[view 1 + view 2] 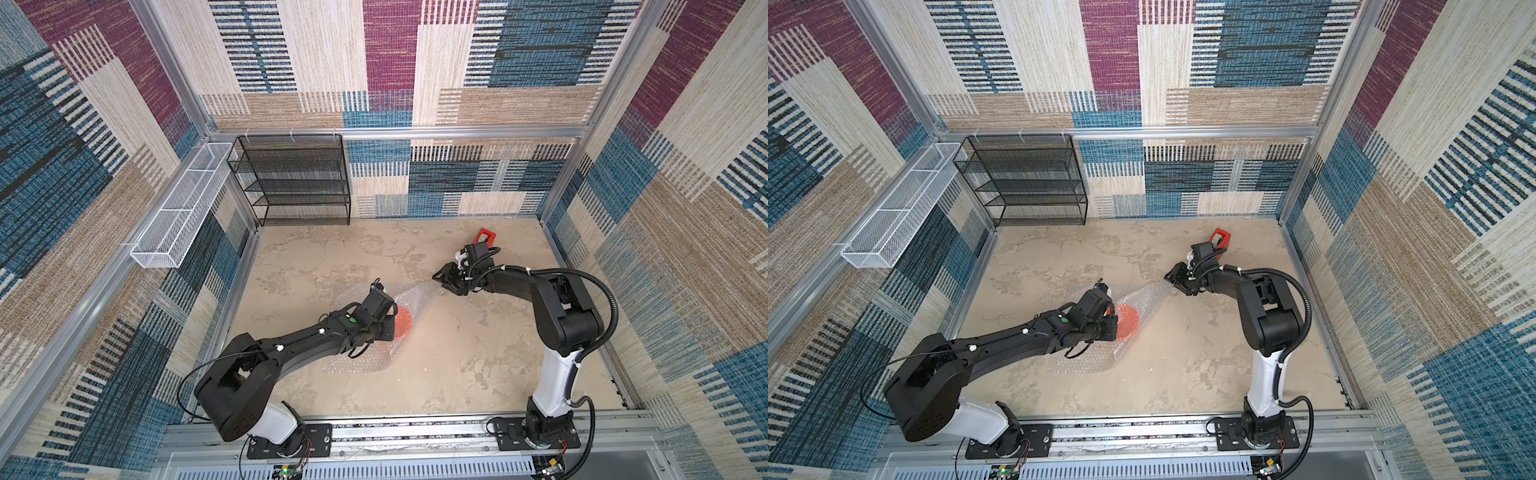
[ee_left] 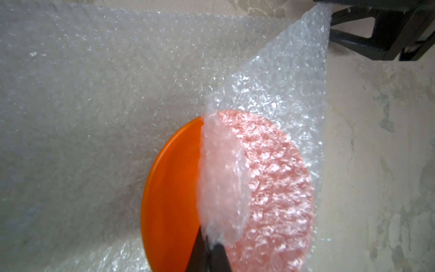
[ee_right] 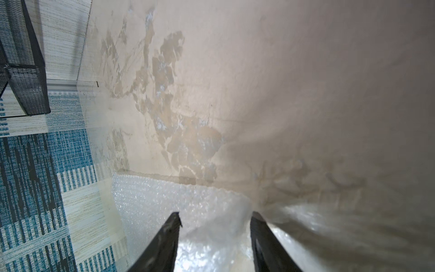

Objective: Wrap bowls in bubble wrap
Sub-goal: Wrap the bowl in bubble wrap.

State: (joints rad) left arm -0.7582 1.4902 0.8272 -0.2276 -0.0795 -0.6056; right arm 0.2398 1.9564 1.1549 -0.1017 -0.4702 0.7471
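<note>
In a top view, the orange bowl sits on the bubble wrap near the middle of the table, beneath the left gripper. Left wrist view: its closed fingers pinch a wrap fold over the bowl. Right wrist view: the right gripper stands parted, wrap between its jaws.

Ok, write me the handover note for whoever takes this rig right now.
Left gripper: shut, pinching a fold of the clear, crinkly bubble wrap sheet over the small glossy orange round bowl.
Right gripper: jaws apart around the sheet's raised corner; no firm grip visible.
Bowl sits on the sheet on the beige table.
Done: one flap covers part of the bowl.
To do: cover the bare orange side, close the wrap.
Red boxy tape dispenser stands beyond the right arm.
</note>
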